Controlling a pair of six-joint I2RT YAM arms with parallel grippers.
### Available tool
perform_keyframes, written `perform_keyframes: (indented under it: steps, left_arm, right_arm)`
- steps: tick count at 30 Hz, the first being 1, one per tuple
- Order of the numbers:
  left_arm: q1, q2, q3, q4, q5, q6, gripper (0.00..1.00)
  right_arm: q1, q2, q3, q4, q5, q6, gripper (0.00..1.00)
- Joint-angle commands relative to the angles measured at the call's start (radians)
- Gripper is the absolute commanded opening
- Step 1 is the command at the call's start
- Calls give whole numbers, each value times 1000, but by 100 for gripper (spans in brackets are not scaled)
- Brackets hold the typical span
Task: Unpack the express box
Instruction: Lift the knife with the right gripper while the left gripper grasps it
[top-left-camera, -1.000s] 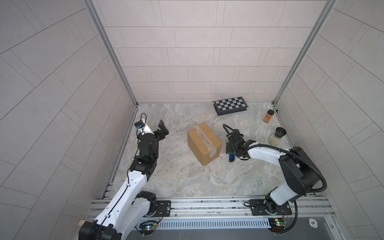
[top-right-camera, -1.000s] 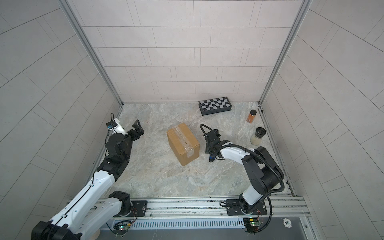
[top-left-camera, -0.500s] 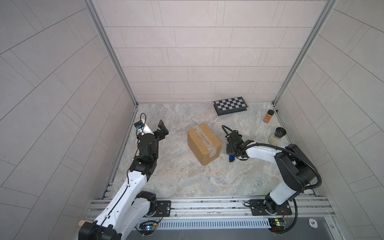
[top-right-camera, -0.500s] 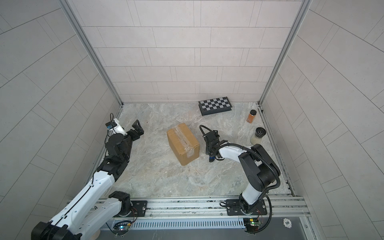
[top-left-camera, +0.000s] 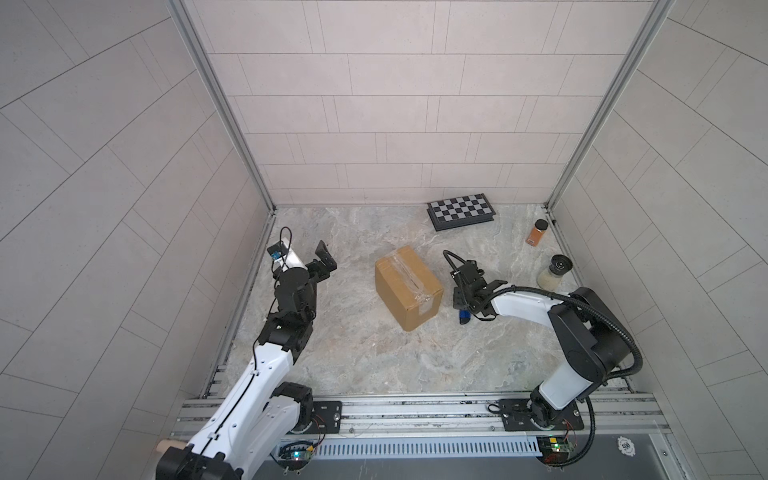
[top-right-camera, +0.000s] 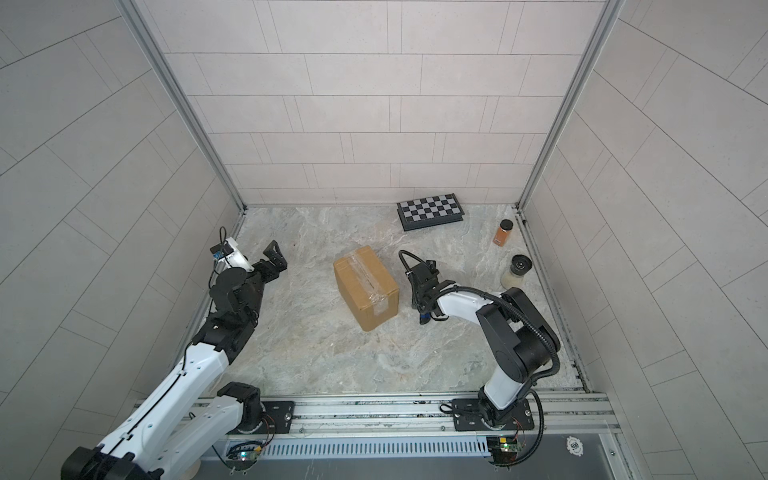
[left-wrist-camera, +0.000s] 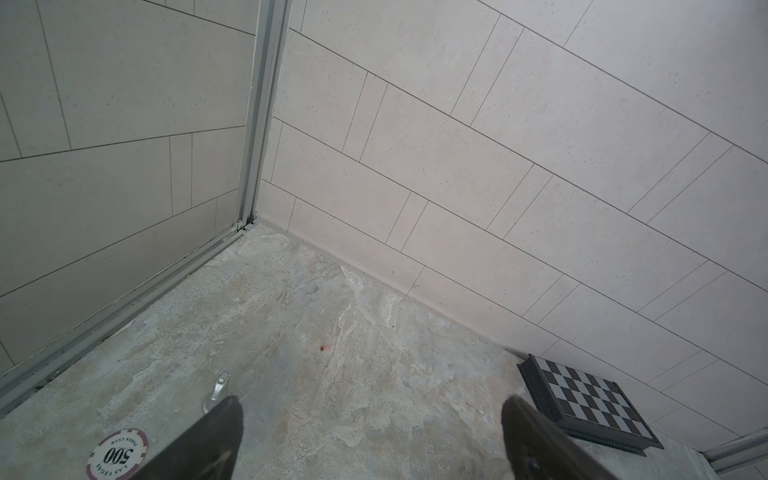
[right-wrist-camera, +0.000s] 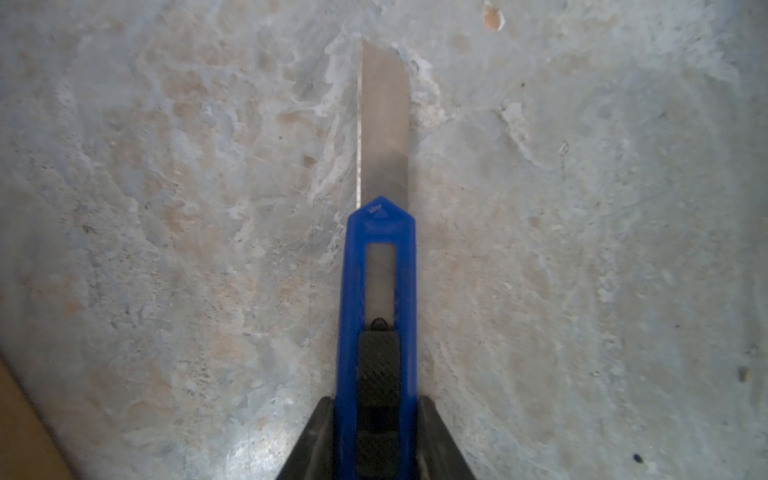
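Right now the box (top-left-camera: 407, 286) sits mid-worktop (top-left-camera: 353, 357), flaps shut, clear tape along the top seam. Just beside it, on the right arm's side, the right fingers (right-wrist-camera: 316, 440) pinch a blue knife (right-wrist-camera: 376, 291) by the handle from both sides, blade out over the marble. Left fingers (left-wrist-camera: 208, 436) are spread wide & released, near the left wall, well apart from the box. Checkered case (top-left-camera: 461, 210) lies by the back wall. An orange jar (top-left-camera: 537, 232) and a pale jar (top-left-camera: 555, 272) stand near the right wall. A poker chip (left-wrist-camera: 117, 454) lies close to the left fingers.
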Motion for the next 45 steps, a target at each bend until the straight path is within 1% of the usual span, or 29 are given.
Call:
perform_keyframes:
  steps: [1,2,5,8,12,15,17,20,24,26,29,30,32,34,38,45]
  left_arm:
    - [3,-1,17,-28,16,-7,100]
    - [3,4,24,-36,45,-7,100]
    - [3,30,61,-78,81,-7,100]
    - [4,72,117,-133,125,-7,100]
    - [4,148,203,-187,269,-6,100]
    - [3,201,271,-206,406,-15,99]
    - [-10,229,318,-214,470,-7,97]
    - [-47,257,394,-252,514,9,97]
    - [-123,308,464,-226,596,-10,97]
    - [-186,351,499,-211,612,-36,96]
    - [-272,416,544,-211,594,-48,95]
    - [-322,434,550,-201,586,-61,95]
    - [-364,468,550,-159,590,-99,94]
    - [-385,495,550,-132,590,-134,93]
    - [-397,523,550,-104,590,-176,91]
    - [-398,550,566,-106,585,-198,86]
  right_arm:
    - [3,-31,19,-36,76,-14,28]
    - [2,-46,23,-50,103,-22,28]
    - [-5,-94,39,-99,159,-52,28]
    - [-19,-161,74,-155,159,-87,26]
    - [-19,-271,116,-198,188,-141,26]
    - [-16,-364,117,-159,161,-227,25]
    - [-12,-424,125,-145,147,-241,25]
    - [0,-466,177,-176,113,-259,25]
    - [68,-459,247,-182,91,-292,25]
    - [109,-438,279,-162,66,-309,25]
    - [153,-406,307,-121,31,-323,25]
    - [164,-397,314,-109,18,-331,25]
    - [186,-377,327,-92,6,-348,25]
    - [202,-364,336,-86,7,-357,25]
    - [213,-359,328,-60,-10,-352,25]
    - [232,-361,303,-10,-35,-357,25]
